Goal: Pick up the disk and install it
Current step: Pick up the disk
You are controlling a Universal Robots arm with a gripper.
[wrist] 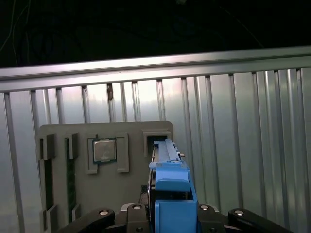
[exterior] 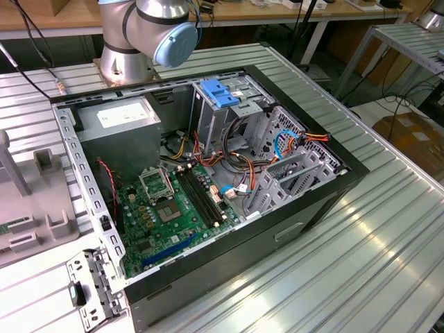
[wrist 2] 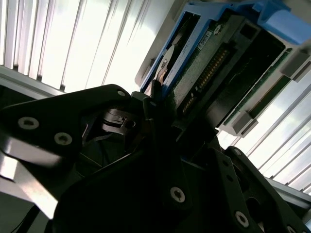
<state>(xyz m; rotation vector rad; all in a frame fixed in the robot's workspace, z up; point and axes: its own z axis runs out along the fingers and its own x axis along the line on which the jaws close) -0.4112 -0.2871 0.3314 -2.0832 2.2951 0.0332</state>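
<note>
We log in the exterior view: ribbed metal table (exterior: 388,229) | open computer case (exterior: 298,232) lying on it, centre | grey holder tray (exterior: 41,208) at the case's 9 o'clock | arm base (exterior: 121,66) standing at 11 o'clock.

No print is legible, even on the power supply label (exterior: 123,115).

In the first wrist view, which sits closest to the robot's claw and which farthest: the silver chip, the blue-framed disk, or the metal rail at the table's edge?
1. The disk: clamped in the gripper, touching it.
2. The silver chip: in a pocket of the grey tray, off to one side of the disk.
3. The metal rail: beyond the tray, at the table's edge.
</note>
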